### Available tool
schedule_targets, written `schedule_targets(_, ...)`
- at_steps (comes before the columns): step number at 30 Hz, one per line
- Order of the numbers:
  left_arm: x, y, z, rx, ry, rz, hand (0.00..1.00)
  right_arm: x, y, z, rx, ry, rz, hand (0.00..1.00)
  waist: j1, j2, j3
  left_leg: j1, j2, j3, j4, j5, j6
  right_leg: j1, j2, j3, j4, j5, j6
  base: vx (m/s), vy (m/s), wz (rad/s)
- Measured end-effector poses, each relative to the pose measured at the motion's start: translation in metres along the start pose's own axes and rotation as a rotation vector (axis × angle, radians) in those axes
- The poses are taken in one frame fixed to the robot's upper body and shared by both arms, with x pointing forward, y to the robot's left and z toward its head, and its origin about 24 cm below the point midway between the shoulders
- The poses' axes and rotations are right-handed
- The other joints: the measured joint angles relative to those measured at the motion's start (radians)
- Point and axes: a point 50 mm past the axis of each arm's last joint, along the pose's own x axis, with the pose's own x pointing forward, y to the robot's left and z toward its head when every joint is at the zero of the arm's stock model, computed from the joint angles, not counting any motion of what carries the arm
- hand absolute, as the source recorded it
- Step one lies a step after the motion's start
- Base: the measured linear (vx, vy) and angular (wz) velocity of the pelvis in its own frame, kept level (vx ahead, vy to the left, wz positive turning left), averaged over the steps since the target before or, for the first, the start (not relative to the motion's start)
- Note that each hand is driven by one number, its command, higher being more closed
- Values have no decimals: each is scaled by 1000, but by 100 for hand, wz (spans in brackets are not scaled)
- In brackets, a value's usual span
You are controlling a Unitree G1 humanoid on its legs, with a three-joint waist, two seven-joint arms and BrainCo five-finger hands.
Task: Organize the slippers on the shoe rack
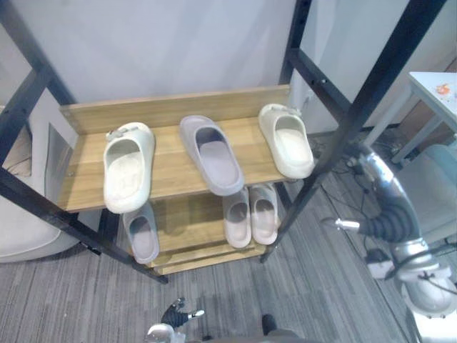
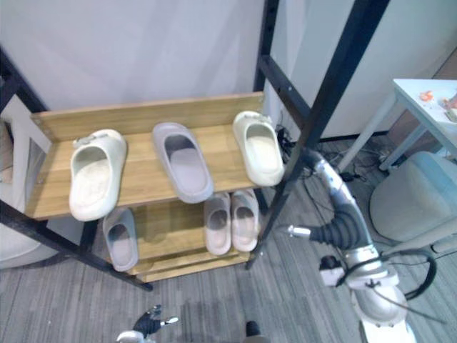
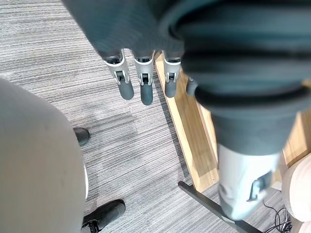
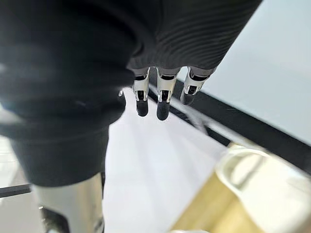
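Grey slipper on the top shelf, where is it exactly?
Eye views: the grey slipper lies mid top shelf, between the left cream slipper and the right cream slipper, its near end reaching the shelf's front edge.

An office-like room: grey striped carpet (image 1: 321, 286), plain white wall (image 1: 178, 43), white table (image 1: 434, 93).

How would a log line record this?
wooden shoe rack, top shelf: grey foam slipper between two cream foam slippers; left robot hand: open, above carpet; right robot hand: open
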Motion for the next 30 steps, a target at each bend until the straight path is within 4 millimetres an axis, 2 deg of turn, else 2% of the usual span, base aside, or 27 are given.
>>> schedule_targets(4,0,2,-1,3,2,4,0,15,4,-21,12,35,41,0,1,-10,-7,-9,-2,-26,-13,19,-1,0,-3,-26,-1,2,-2,-39,-49,20)
schedule_targets(8,0,2,0,4,1,4,0,29,6,-31,39,44,67,0,7,-13,-9,-9,-2,-37,-30,35,-4,0,-4,-42,-5,6,-7,-43,-43,11)
schedule_targets(11,0,5,0,7,0,8,0,39,12,-51,40,112,113,0,8,-22,-7,-10,0,-55,-35,45,-10,17,-2,-58,-32,22,-10,-54,-46,14)
schedule_targets(15,0,6,1,9,-6,11,0,52,18,-62,47,137,139,0,16,-30,-2,-10,3,-64,-47,58,-15,18,0,-70,-35,27,-12,-65,-43,9)
schedule_targets(18,0,8,4,9,-16,15,0,66,20,-74,44,170,147,0,33,-38,3,-10,3,-78,-66,75,-17,16,1,-79,-37,31,-15,-67,-38,11)
schedule_targets(25,1,8,8,5,-33,17,0,87,22,-87,32,216,157,0,55,-42,7,-22,-1,-104,-82,93,-21,18,1,-103,-55,39,-19,-23,-21,12)
schedule_targets(30,2,9,16,3,-59,18,0,109,20,-92,32,228,111,0,68,-42,37,-32,1,-124,-82,98,-24,19,2,-128,-56,39,-20,-15,-25,11)
